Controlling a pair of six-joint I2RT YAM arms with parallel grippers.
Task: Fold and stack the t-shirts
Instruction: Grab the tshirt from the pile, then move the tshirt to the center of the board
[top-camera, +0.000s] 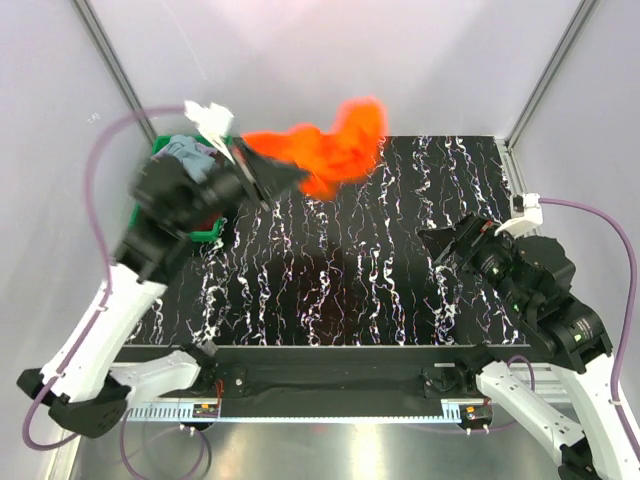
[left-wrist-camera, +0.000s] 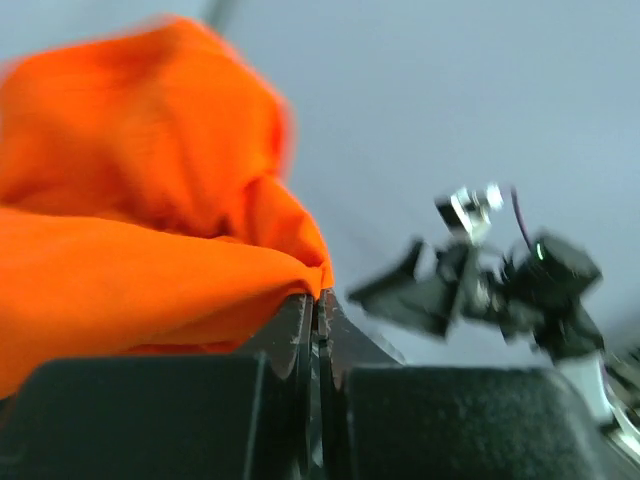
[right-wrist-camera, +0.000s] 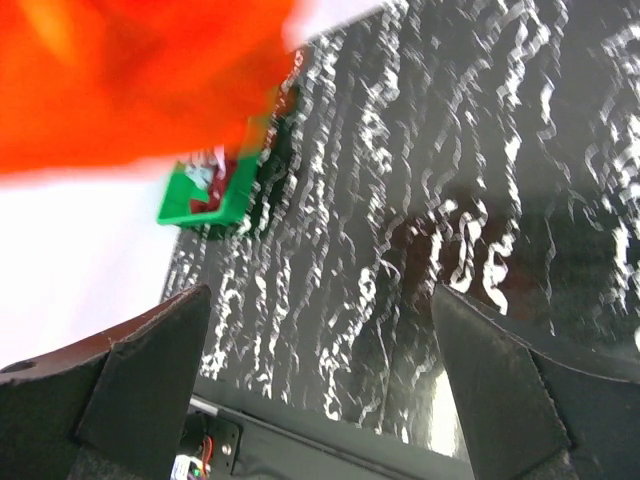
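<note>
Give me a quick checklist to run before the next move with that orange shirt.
1. Left tool shut on orange shirt: ok.
2. Shirt up off the table: ok.
3. Shirt clear of green bin: ok.
4. Right tool open, holding nothing: ok.
5. Shirt spread enough to fold: not ok, bunched.
6. Which part is pinched: cannot tell, blurred.

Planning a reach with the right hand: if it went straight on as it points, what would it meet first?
Probably the black marbled table; the open right hand seems angled down at it. The green bin and orange t-shirt lie farther off, though depth is unclear.
</note>
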